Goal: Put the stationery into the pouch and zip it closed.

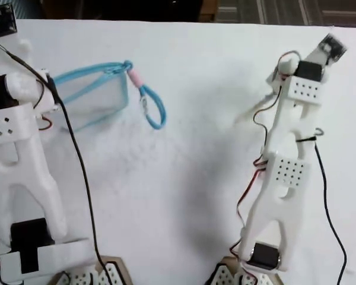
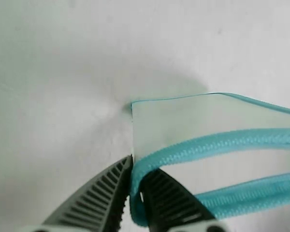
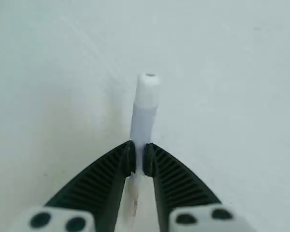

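Left end effector (image 2: pixel 135 169) clenched on zipper edge (image 2: pixel 222 142) of unzipped clear blue-trimmed pouch (image 2: pixel 183 121), right end effector (image 3: pixel 139 157) grasping white pen (image 3: pixel 146 104), both over white worktop (image 1: pixel 184 178)

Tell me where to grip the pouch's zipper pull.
Probably best to grip the pink tab at the corner of the pouch, coming from the side of the blue loop: it sticks out freely, and the left pincer clamps the opposite end.

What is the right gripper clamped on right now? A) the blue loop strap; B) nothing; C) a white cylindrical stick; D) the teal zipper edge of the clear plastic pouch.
C: the right gripper is shut on the white cylindrical stick, while the left gripper pinches the teal zipper edge of the clear plastic pouch.
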Controlling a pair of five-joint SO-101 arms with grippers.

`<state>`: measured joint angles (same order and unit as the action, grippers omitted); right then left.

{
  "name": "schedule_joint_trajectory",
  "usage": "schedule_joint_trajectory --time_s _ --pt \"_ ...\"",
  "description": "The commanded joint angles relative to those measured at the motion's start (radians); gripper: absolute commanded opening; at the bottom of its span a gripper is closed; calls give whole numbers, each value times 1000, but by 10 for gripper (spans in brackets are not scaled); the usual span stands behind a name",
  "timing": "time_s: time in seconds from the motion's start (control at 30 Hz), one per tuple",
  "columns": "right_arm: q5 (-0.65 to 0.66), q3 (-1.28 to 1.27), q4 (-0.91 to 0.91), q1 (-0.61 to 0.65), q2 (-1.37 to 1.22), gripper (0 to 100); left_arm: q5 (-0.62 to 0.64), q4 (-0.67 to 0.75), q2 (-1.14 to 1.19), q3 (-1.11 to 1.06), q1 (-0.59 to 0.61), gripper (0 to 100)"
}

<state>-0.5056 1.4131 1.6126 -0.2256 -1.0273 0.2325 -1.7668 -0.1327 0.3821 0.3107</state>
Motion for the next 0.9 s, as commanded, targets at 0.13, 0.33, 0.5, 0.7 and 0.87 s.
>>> schedule_joint_trajectory --time_s 0.13,0.33,0.5,0.7,0.87 --pt "91 34 87 159 418 16 -2 17 -7 35 2 23" --pt "199 23 143 289 599 17 -2 14 -12 35 2 23" --pt "218 -25 142 288 536 19 -2 12 -12 35 2 23" --pt "262 -157 36 325 323 217 -2 11 -13 32 4 23" --pt "229 -163 -124 351 122 267 -3 11 -13 34 7 23"
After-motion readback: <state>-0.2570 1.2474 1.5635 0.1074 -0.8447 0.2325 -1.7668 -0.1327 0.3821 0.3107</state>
